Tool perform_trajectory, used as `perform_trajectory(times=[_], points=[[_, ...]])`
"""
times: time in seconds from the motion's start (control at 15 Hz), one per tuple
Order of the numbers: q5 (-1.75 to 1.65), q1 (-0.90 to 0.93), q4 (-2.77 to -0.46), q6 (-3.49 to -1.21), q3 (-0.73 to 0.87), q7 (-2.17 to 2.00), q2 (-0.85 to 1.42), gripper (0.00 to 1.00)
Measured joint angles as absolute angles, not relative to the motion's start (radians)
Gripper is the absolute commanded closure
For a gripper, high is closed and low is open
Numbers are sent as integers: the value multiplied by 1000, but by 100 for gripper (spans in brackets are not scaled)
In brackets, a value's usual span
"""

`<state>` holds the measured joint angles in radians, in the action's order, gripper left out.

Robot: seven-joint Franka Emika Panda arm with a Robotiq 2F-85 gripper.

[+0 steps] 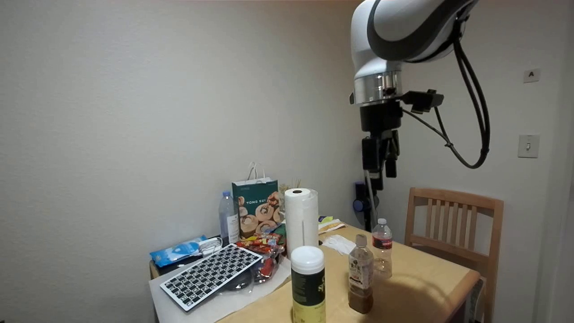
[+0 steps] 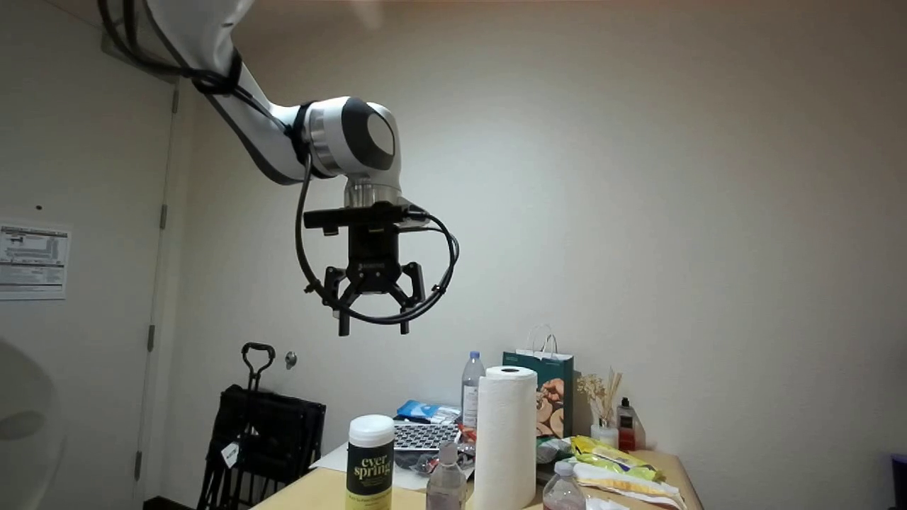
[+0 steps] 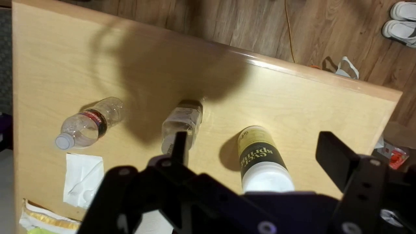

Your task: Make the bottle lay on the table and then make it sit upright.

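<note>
The bottle [image 1: 360, 273] is clear plastic with brownish-amber contents, a pale label and a light cap. It stands upright on the tan wooden table [image 1: 417, 287]. In an exterior view only its upper part [image 2: 446, 485] shows. In the wrist view the bottle [image 3: 183, 122] is left of centre, with its cap end partly hidden behind a finger. My gripper [image 2: 374, 329] is open and empty, high above the table and apart from everything. In the wrist view the spread fingers of the gripper [image 3: 252, 139] frame the table far below.
A white-capped container [image 3: 261, 156] stands beside the bottle. A clear red-labelled bottle [image 1: 382, 244] stands on the bottle's other side. A paper-towel roll [image 1: 301, 220], a patterned board [image 1: 210, 276], a green bag [image 1: 258, 206] and a blue-capped bottle [image 1: 229, 220] are farther back. A chair [image 1: 455, 229] stands beside the table.
</note>
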<state>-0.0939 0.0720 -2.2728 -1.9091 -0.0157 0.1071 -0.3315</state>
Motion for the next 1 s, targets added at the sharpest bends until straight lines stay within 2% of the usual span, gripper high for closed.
perform_trajectory(times=[0.6,1.0], points=[[-87,67,-2259,-1908,-10,106,-291,0],[-81,0,-2313,-1908,60,100,-167,0]])
